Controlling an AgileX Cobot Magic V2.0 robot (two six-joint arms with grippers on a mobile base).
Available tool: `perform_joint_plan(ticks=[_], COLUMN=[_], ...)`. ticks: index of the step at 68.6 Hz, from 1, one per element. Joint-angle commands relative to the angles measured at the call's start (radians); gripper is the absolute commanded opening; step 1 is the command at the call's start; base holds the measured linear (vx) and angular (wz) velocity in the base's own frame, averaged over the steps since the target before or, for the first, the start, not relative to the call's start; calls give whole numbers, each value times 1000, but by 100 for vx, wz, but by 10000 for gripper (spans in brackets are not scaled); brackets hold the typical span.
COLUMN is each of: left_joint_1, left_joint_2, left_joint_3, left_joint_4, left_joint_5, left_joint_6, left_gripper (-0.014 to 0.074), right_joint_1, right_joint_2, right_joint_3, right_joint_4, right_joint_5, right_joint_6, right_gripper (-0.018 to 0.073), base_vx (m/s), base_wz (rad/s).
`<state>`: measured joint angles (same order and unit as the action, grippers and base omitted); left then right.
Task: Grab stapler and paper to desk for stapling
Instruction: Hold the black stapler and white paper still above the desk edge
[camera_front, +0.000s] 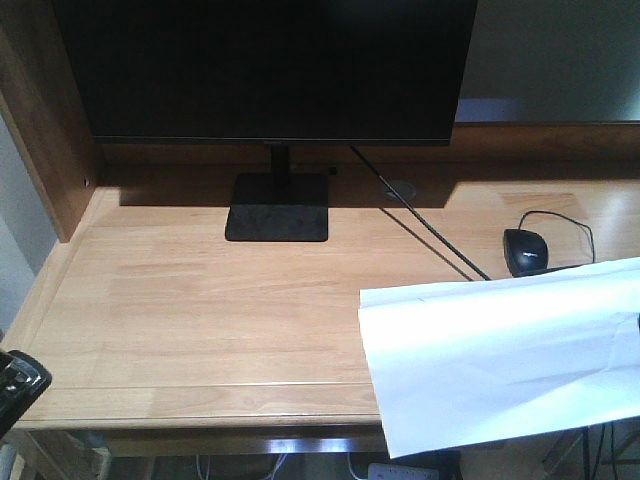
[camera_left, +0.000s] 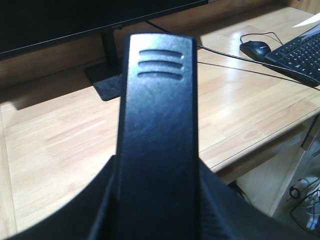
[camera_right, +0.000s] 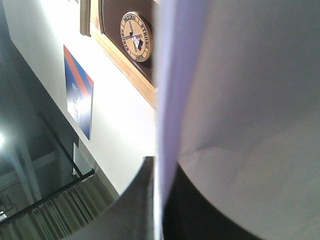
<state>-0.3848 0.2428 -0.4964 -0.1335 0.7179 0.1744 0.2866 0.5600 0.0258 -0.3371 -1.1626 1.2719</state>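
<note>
The black stapler (camera_left: 157, 125) fills the left wrist view. Its ribbed end points away from the left gripper (camera_left: 157, 210), whose jaws appear clamped on its hidden near end. Below and beyond those jaws spreads the desk (camera_front: 200, 300), with the monitor (camera_front: 270, 60) cut off at the top. The paper (camera_front: 500, 350), pinched edge-on between the right gripper (camera_right: 159, 210) jaws, overhangs the desk's front right, hiding the keyboard (camera_left: 300, 50) from the front camera. A mouse (camera_front: 526, 250) lies beyond it.

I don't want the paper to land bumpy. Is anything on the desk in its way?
Yes: a keyboard and a mouse sit at the right of the desk, under or beside the paper. Its middle looks bare.
</note>
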Motion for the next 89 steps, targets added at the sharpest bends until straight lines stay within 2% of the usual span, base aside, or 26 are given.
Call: perform_joint_plan(ticks=[1,72,89], left_joint_1=[-3,-3,-3], left_joint_2=[8,8,8], left_joint_3=[-29,-29,-29], left_joint_4=[-12,-12,-13], left_joint_5=[-112,-112,-147], left_joint_6=[-3,-3,-3], left_gripper=[-6,-6,-6], right_joint_1=[-1,-1,-1], right_joint_2=[6,6,6], right_joint_3=[24,24,24], right_joint_4=[17,17,17], right_joint_5=[-90,-90,-90], right_joint_6=[-14,-14,-14], right_gripper=[-5,-5,-5], base_vx=[1,0,0], base_wz=[-1,0,0])
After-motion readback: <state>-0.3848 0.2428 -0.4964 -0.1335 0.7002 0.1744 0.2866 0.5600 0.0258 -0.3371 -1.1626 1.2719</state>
